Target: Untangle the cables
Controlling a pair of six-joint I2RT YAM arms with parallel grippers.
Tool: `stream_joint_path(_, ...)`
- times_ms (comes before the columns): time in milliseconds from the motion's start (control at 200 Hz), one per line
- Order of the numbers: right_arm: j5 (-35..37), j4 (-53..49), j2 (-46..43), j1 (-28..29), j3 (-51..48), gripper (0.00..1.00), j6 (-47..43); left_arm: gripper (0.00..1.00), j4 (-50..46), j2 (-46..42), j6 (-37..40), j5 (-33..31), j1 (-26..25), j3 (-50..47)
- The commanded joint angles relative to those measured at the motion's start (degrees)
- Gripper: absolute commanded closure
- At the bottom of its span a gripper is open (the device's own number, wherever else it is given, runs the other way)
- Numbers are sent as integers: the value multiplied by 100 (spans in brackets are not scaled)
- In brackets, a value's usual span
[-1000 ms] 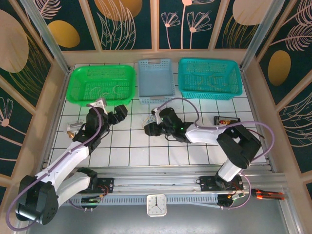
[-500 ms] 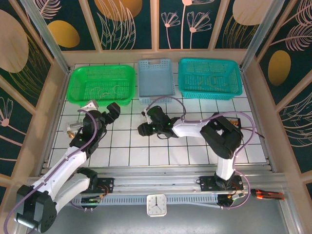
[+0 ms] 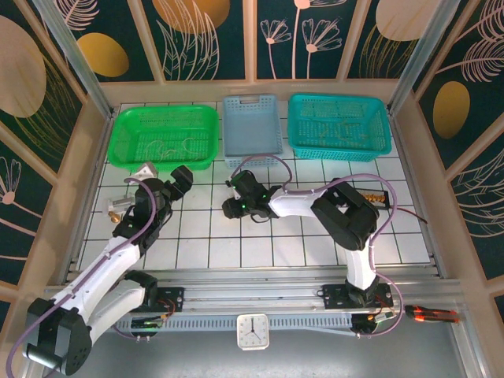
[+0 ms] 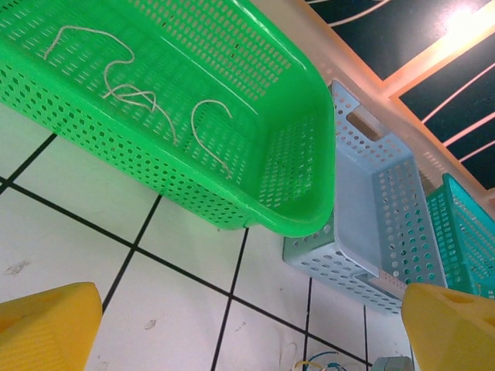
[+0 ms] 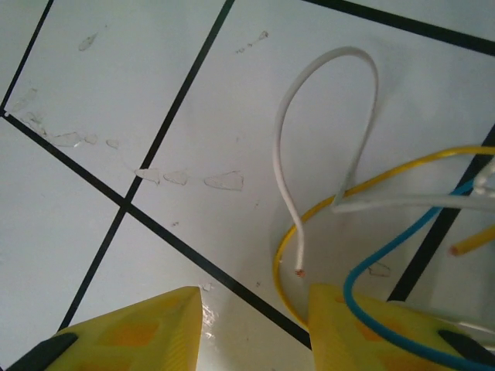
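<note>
While the left gripper point(image 3: 179, 182) point(image 4: 247, 317) hangs near the front right corner of the green basket point(image 3: 126, 135) point(image 4: 294, 154), its yellow jaws spread wide with nothing between them, the right gripper point(image 3: 231, 208) point(image 5: 255, 309) sits low over the white tiled surface point(image 3: 197, 236) in front of the light blue basket point(image 3: 252, 150) point(image 4: 363, 201). The teal basket point(image 3: 339, 150) stands to the right of that one, and thin pale strands point(image 4: 124, 93) lie inside the green basket. The cables point(image 5: 340, 199) lie on the surface just beyond the right jaws, which stand apart and pinch nothing. Dried smudges point(image 5: 224, 182) mark the tile beside them. The white cord point(image 5: 332, 54) forms a narrow loop whose long axis runs away from the jaws; its bare copper-tipped end points back into the gap between them. The yellow cord point(image 5: 433, 156) curves from beside the right-hand finger out toward the picture's right edge, crossing the white one. The blue cord point(image 5: 402, 241) follows a similar slant and drapes over that same finger.
</note>
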Motion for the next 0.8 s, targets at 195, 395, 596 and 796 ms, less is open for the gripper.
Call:
stream_joint_path(195,197,-890,-6,339,31,63,-562,1,214,109,-107,60,-7,-55)
stream_joint_path(395,816,-1336,13,643,52,66,-861,1,278,164,-125,104,-13,-78)
stream_joint_path(596,1405,-1507,258,673,225,74,-969,1,342,206,-149,183,-5,-74)
stream_joint_path(796,1763,-1567,503,734,347,88,-1080,1,367,237,-160,244,-12,-20)
